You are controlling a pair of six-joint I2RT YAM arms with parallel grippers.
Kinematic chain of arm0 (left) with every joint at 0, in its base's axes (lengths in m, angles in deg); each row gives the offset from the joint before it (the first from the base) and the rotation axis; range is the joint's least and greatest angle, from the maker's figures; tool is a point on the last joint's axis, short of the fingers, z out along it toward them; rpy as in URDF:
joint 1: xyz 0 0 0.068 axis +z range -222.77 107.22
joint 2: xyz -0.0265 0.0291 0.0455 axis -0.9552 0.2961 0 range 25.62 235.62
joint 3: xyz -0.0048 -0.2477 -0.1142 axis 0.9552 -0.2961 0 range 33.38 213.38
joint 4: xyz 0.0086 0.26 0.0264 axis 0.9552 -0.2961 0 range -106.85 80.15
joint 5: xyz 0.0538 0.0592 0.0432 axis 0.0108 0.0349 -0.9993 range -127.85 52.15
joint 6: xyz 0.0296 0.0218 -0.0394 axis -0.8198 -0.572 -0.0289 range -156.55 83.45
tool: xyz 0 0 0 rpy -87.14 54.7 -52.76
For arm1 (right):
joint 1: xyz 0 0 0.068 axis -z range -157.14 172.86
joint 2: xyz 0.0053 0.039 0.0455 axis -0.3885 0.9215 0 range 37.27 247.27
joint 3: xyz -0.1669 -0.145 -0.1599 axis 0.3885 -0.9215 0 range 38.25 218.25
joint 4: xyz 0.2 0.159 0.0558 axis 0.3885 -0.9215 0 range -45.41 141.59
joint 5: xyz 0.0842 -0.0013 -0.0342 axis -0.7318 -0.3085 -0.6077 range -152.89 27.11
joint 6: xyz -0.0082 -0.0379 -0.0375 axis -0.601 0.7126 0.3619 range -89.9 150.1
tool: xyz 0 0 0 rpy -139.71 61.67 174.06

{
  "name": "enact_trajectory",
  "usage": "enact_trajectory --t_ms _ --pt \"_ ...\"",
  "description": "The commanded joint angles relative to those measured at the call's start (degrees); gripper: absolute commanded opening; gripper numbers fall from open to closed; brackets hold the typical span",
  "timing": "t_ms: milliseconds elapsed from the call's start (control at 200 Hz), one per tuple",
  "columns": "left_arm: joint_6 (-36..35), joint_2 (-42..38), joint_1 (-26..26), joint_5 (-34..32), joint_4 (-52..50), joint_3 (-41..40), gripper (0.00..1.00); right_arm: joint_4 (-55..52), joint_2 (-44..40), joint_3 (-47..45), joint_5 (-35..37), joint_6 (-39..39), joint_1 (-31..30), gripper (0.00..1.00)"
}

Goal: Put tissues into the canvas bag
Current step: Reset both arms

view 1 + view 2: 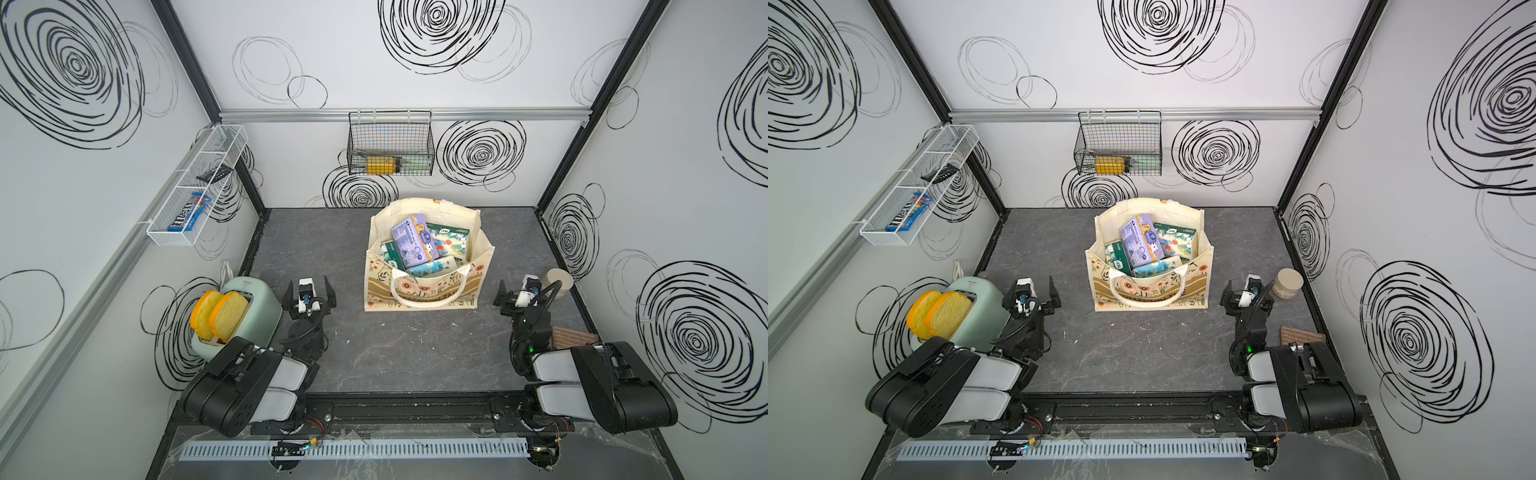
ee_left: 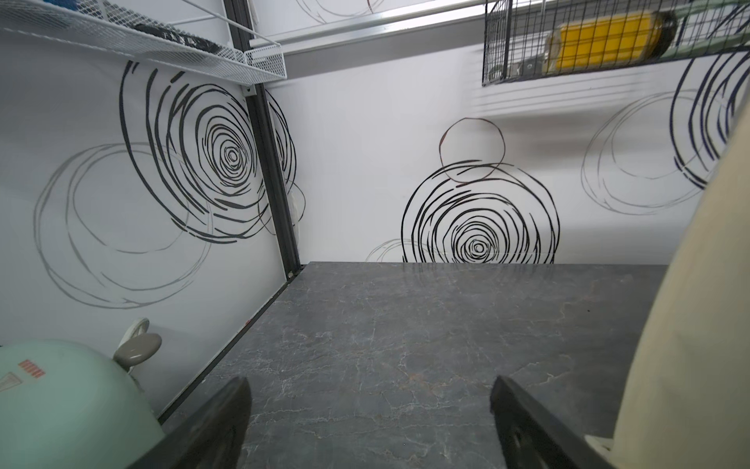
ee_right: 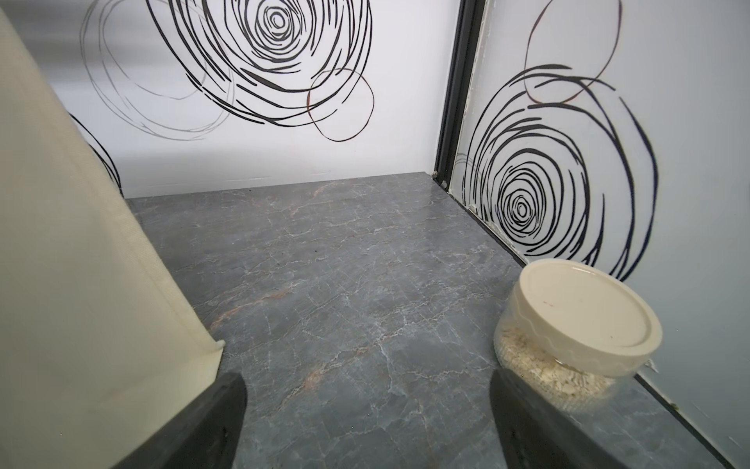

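Our left gripper point(image 1: 309, 286) and right gripper point(image 3: 367, 385) stand open, empty; tissues point(image 1: 413, 245) in the canvas bag point(image 1: 419, 291) seem light, soft, slippery: we would pinch their narrow width.

In the canvas bag point(image 1: 473, 282), the purple pack point(image 1: 411, 243) hides much of the tissues point(image 1: 452, 240) beneath; the front handle point(image 1: 428, 306) crosses the bag's lettering point(image 1: 440, 296), unreadable in both top views.
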Motion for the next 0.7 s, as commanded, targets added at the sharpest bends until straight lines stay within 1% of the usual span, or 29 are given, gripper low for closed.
enact_trajectory --t_ms 0,130,245,335,385,425,455,485,515,545,585,615,635,655,696 --pt "1.75 1.96 2.45 2.48 14.0 -3.89 0.96 6.38 0.49 1.06 -0.83 1.62 -0.38 0.98" --pt "5.35 3.76 5.51 3.37 14.05 -3.31 0.96 6.14 1.1 1.42 -1.69 2.21 -0.53 0.97" --pt "6.12 3.91 6.56 4.33 14.08 -3.26 0.96 5.63 1.71 1.94 -3.49 2.45 -0.32 0.97" --pt "6.7 3.91 7.39 5.27 13.92 -3.23 0.96 6.56 3.47 1.79 -5.67 1.53 1.11 0.97" --pt "6.51 4.63 7.82 6.86 13.85 -2.64 0.96 9.15 6.27 2.34 -5.74 2.79 1.15 0.98" --pt "5.74 5.58 8.09 9.21 13.17 -1.7 0.96 7.54 6.81 3.71 -4.27 3.42 0.4 0.97" --pt "5.28 6.22 8.15 10.86 11.77 -0.66 0.96 3.83 6.17 5.3 -2.9 1.95 0.22 0.98" --pt "5.28 6.72 8.35 11.96 8.98 0.59 0.96 -0.55 5.48 6.75 -3.9 0.88 0.78 0.97" --pt "5.97 7.64 8.98 12.63 6.48 2.34 0.96 -1.16 6.13 7.48 -5.6 0.89 1.63 0.97" --pt "6.13 8.47 9.95 13.2 4.88 4.05 0.96 -2.19 7.01 8.83 -5.45 0.9 1.72 0.97" --pt "7.37 6.69 10.94 14.23 -2.77 6.5 0.96 -5.81 7.41 10.83 -7.37 0.36 2.77 0.97" --pt "8.98 5.38 12.41 17.06 -11.08 9.5 0.96 -8.48 7.83 12.46 -9.67 -0.42 4.05 0.97" --pt "9.72 4.89 13.8 19.87 -14.29 10.85 0.96 -10.26 8.27 13.56 -11.18 -0.78 4.96 0.97" --pt "10.25 4.65 15.05 22.06 -13.86 10.54 0.96 -11.48 8.57 14.32 -12.74 -1.2 5.9 0.97" --pt "10.9 5.68 16.09 23.14 -9.14 9.0 0.96 -11.67 8.44 14.19 -14.56 -1.39 6.66 0.97"
